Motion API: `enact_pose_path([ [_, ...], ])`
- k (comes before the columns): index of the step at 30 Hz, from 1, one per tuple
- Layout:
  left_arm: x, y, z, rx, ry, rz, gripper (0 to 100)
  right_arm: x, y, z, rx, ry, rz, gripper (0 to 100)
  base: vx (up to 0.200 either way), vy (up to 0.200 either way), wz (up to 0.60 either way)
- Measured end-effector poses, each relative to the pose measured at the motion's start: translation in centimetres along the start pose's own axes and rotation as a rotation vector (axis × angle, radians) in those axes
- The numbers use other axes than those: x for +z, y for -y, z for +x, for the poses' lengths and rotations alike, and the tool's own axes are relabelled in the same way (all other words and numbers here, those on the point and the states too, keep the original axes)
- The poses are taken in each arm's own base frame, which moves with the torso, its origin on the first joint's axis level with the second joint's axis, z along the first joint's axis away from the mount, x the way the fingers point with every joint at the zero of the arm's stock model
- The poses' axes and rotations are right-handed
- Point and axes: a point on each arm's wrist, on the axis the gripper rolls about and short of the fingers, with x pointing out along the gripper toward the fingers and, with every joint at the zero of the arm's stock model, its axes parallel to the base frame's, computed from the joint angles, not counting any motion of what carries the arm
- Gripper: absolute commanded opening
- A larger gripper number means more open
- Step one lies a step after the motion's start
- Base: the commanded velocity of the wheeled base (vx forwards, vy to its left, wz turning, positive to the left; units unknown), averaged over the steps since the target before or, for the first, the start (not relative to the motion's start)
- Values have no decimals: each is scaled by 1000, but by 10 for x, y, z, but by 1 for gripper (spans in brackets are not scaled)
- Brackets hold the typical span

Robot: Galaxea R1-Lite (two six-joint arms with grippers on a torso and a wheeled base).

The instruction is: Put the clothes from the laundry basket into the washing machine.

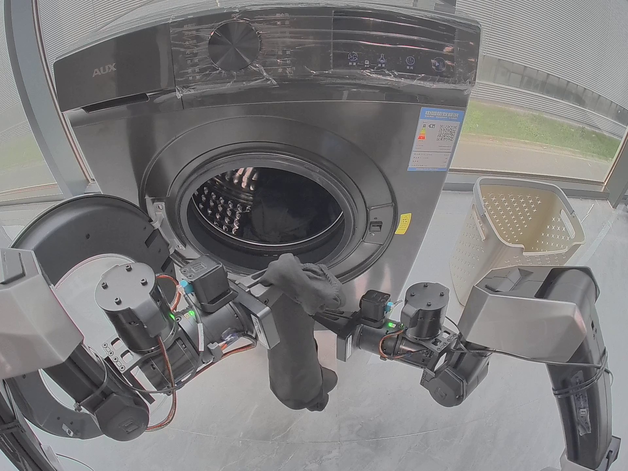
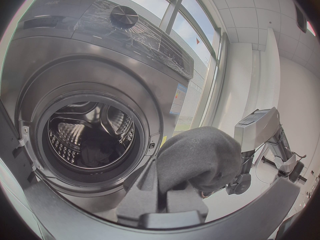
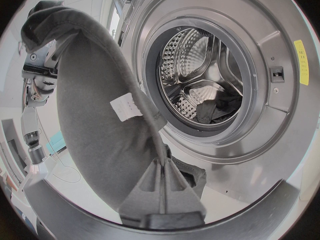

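the left gripper (image 1: 263,281) and the right gripper (image 3: 163,172) are both clamping one dark grey garment (image 1: 296,354), which is hanging just in front of the open washing machine (image 1: 261,112), below its door opening. other dark clothes (image 3: 216,109) are lying inside the drum (image 3: 186,60). the white laundry basket (image 1: 517,230) is standing on the floor (image 1: 392,426) beside the machine.

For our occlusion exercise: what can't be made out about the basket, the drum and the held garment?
Laundry basket floor: head view, behind its own wall and the right arm.
Clothes in drum: head view, too dark to count.
Grey garment, lower end: right wrist view, behind right gripper.
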Motion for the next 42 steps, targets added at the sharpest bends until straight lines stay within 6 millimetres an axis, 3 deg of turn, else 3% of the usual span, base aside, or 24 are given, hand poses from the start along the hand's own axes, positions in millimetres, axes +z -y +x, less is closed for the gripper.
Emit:
enact_pose_path([
  [7,2,-1,0,6,10,-7,0,25,-11,-23,-23,-1,1,0,0,0,0],
  [15,11,0,-5,11,36,-18,0,56,-34,-75,-99,-17,10,0,0,0,0],
  [21,20,3,-14,5,57,-27,0,64,-43,-101,-188,-22,18,0,0,0,0],
  [28,27,9,-18,-16,81,-28,0,47,-37,-95,-208,-50,27,0,0,0,0],
  [36,28,15,-18,-45,82,-33,0,13,-23,-64,-212,-84,36,0,0,0,0],
  [37,28,15,-18,-48,83,-33,0,10,-22,-62,-213,-86,37,100,0,0,0],
  [42,28,17,-18,-56,83,-31,0,0,-17,-51,-215,-93,38,100,0,0,0],
])
